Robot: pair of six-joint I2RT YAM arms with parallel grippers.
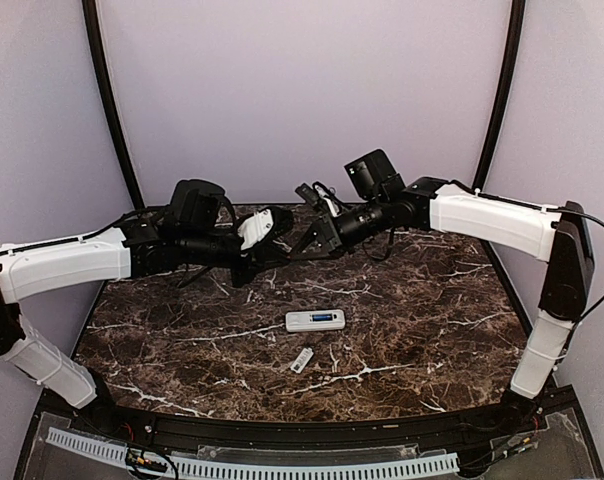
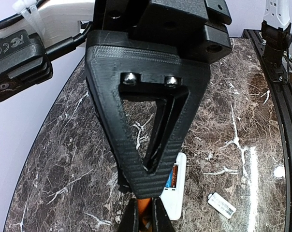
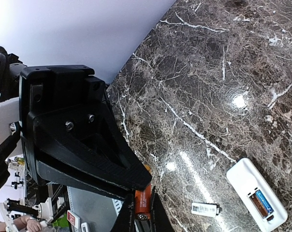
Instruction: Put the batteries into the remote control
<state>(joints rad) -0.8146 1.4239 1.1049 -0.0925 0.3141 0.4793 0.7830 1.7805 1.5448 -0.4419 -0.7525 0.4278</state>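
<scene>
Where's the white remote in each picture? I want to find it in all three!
Top external: the remote control lies in the middle of the picture, a bit below centre.
Left wrist: the remote control is at the bottom middle, partly hidden.
Right wrist: the remote control is in the bottom right corner.
Shared landmark: the small white loose piece lies near it in every view.

The white remote control (image 1: 315, 320) lies flat mid-table, back up, lengthwise left to right, its bay open with what looks like one blue-labelled battery (image 1: 325, 319) inside. An orange battery (image 3: 142, 197) hangs farther back, gripped by my left gripper (image 2: 145, 207) and right gripper (image 3: 143, 213).
</scene>
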